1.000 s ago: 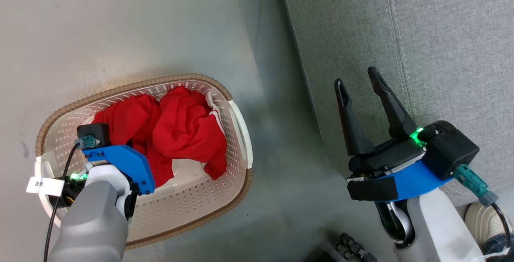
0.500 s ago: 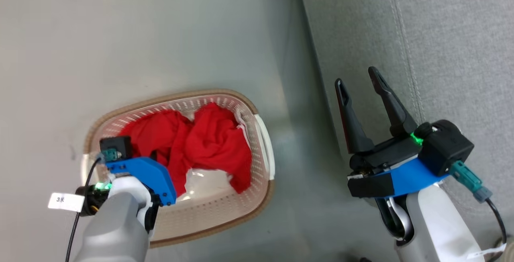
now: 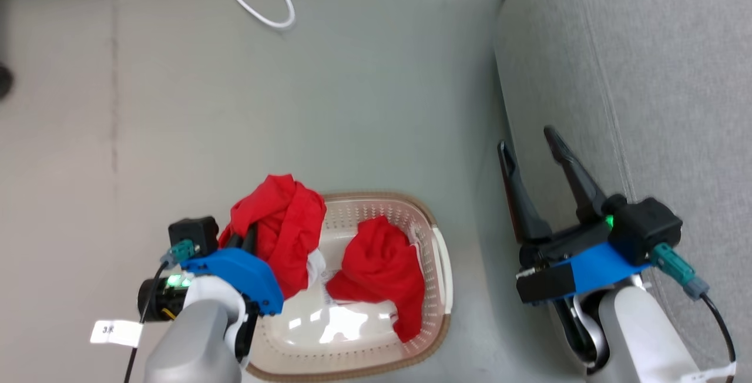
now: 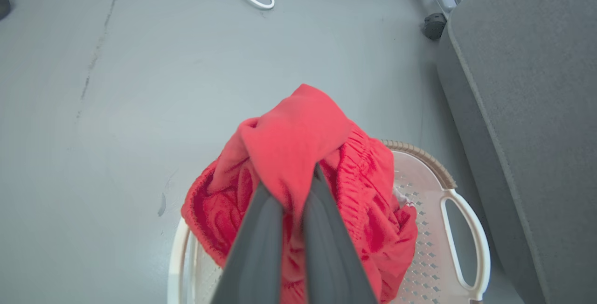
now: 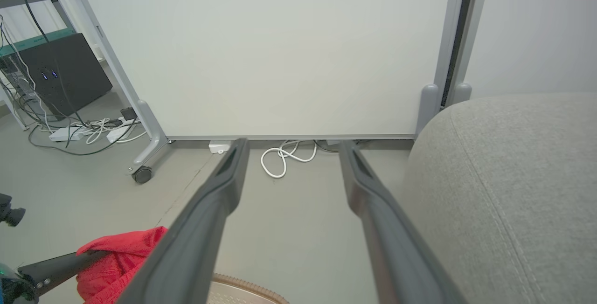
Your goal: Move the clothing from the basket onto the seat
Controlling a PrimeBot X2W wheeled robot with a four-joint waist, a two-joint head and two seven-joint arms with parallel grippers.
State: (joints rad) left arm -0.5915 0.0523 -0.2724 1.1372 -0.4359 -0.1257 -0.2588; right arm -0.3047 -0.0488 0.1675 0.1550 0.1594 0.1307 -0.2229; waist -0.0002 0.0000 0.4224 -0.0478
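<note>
Left jaws clamped on clothing (image 3: 286, 221) over basket (image 3: 382, 197), right jaws apart by seat (image 3: 675, 77), tag (image 3: 116, 332) marked "3米"

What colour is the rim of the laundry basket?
The basket has a brown, woven-look rim above cream-white walls; the head view shows it best.

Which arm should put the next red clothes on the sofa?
Left. The left hand is shut on a red garment held up over the basket, so it probably just needs to carry it across to the seat. The right hand is open and empty beside the seat.
</note>
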